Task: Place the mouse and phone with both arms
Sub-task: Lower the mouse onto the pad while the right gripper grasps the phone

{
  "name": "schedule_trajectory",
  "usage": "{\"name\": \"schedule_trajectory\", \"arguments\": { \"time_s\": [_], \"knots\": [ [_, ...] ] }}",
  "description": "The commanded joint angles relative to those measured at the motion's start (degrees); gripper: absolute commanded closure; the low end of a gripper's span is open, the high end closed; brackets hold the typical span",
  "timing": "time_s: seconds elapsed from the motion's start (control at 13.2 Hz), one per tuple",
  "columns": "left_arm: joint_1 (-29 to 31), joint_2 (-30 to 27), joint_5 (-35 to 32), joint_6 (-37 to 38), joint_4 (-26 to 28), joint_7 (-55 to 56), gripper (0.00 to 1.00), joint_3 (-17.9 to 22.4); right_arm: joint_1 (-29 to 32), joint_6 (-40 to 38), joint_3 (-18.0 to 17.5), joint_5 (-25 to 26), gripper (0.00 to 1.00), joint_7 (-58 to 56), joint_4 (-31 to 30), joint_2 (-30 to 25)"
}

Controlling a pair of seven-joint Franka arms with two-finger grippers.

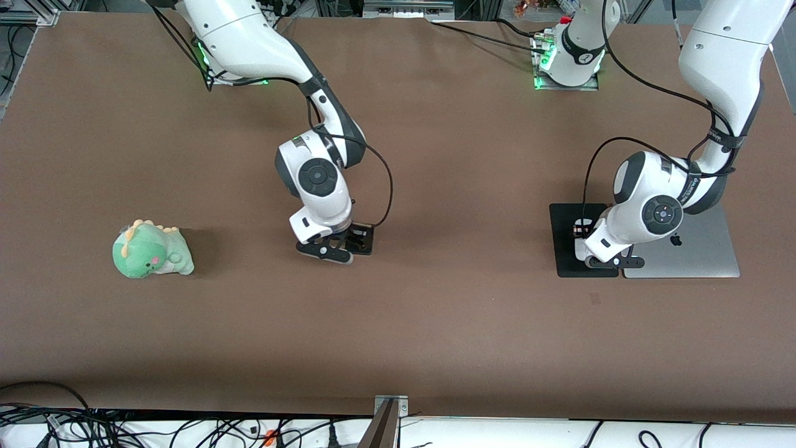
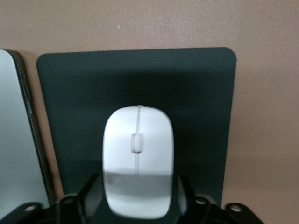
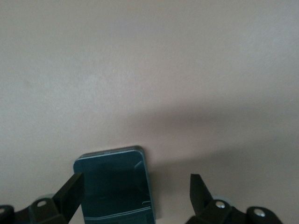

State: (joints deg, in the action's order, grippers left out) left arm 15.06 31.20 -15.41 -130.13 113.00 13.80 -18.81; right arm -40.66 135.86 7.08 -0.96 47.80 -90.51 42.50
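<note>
White plastic mouse [image 2: 138, 161] is sitting on the black mouse pad [image 2: 135, 84], which lies next to the closed silver laptop [image 1: 690, 249] near the left arm's end of the bench. The left gripper [image 1: 606, 261] is right down over it, fingers spread on either side of the mouse's sides; I can't tell if they're actually touching, but they don't look clamped. So my read is the mouse is basically placed.

The phone [image 3: 117, 184] lies flat on the bare brown bench [image 1: 435, 323] around the middle, with the right gripper [image 1: 336, 249] low over it, fingers [image 3: 70, 191] wide apart and the phone between them, closer to one finger. It isn't gripped.

Whether the phone is at its final spot I can't judge. A green plush dinosaur [image 1: 151, 251] sits toward the right arm's end.
</note>
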Motion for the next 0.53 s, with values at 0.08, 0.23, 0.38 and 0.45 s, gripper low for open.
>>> {"name": "schedule_trajectory", "arguments": {
  "time_s": [0.08, 0.23, 0.38, 0.45],
  "knots": [
    [0.67, -3.06, -0.86, 3.99, -1.55, 0.62, 0.00, -1.14, -2.50, 2.04, 0.83, 2.90, 0.00, 2.03, -0.28, 1.35],
    [0.58, -6.57, -0.24, 8.20, -4.71, 0.18, 0.00, -2.28, -2.85, 2.74, 0.83, 2.99, 0.00, 2.03, -0.28, 1.97],
    [0.67, -9.74, -0.15, 16.79, -10.84, 0.09, 0.00, -5.35, -3.29, 3.79, 0.83, 2.99, 0.00, 2.03, -0.28, 2.23],
    [0.67, -11.15, 1.24, 21.97, -14.53, -0.17, 0.00, -6.23, -3.72, 4.32, 0.83, 2.99, 0.00, 2.03, -0.28, 2.76]
  ]
}}
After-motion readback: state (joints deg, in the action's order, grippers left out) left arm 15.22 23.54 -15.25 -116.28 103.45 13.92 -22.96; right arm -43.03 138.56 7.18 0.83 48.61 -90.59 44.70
